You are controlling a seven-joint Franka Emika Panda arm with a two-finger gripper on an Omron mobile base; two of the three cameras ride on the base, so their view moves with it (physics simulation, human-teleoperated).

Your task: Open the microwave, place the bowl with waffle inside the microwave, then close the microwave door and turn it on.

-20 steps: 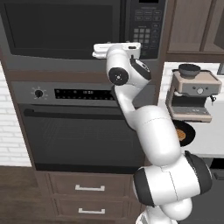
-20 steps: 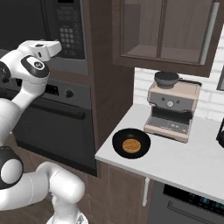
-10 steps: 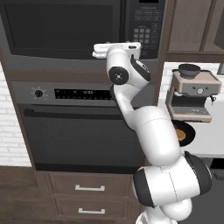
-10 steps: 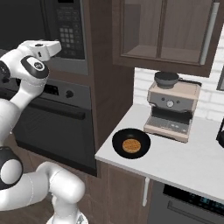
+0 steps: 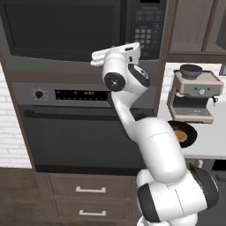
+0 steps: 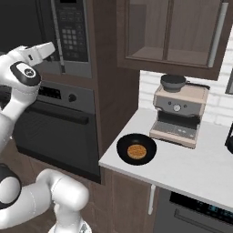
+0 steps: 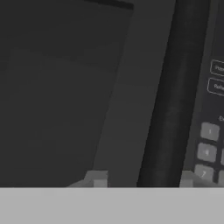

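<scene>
The microwave is built into the wall above the oven, and its door with the dark window is slightly open. My gripper is pressed up to the door's right edge, by the keypad. In the hand view the dark vertical door handle stands between my fingertips. The right tip is at the handle and the left one stands a little off it. The bowl with waffle sits on the white counter, far to the right of and below the gripper.
The wall oven with its bar handle is right under the microwave, with drawers below it. A coffee machine stands behind the bowl on the counter. Upper cabinets hang over the counter.
The fingers have drawn closer together around the door handle. The arm has moved a little, and the bowl has stayed in place.
</scene>
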